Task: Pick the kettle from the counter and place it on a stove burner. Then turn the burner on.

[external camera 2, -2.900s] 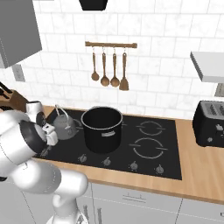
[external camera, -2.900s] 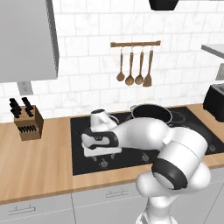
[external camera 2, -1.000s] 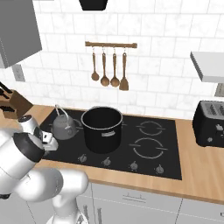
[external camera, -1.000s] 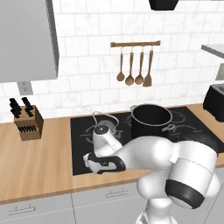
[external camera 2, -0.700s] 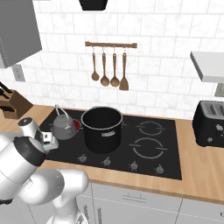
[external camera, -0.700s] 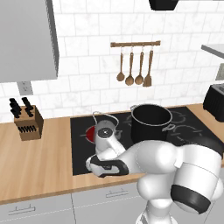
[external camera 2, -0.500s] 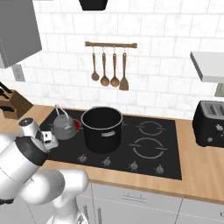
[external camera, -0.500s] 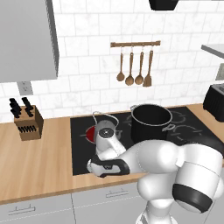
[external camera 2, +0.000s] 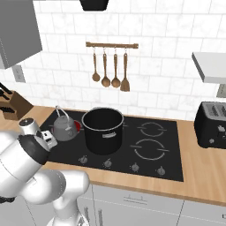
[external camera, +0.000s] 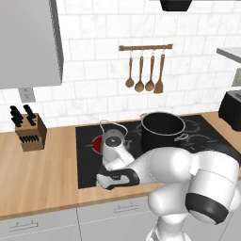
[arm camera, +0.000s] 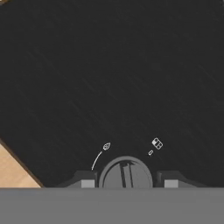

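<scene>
Left base view, left to right: a knife block [external camera: 29,131] is sitting on the counter [external camera: 42,174] beside the cooktop [external camera: 87,162]. The kettle [external camera: 115,142] is standing upright on the stove burner [external camera: 98,143], which is glowing red at the kettle's left edge. Just right of it a black pot [external camera: 162,131] is occupying the next burner. The arm is reaching low across the cooktop's front edge, in front of the kettle.

Right base view: the kettle [external camera 2: 64,126] is touching nothing but the glass, close beside the black pot [external camera 2: 103,129]; red is showing between them. A toaster [external camera 2: 212,125] is standing on the counter [external camera 2: 207,174] at far right.

Hand view: the gripper [arm camera: 126,183] is sitting with one finger tip on each side of a round silver knob [arm camera: 126,173] at the cooktop's [arm camera: 113,78] front. Whether the tips are pressing the knob, I cannot tell.
</scene>
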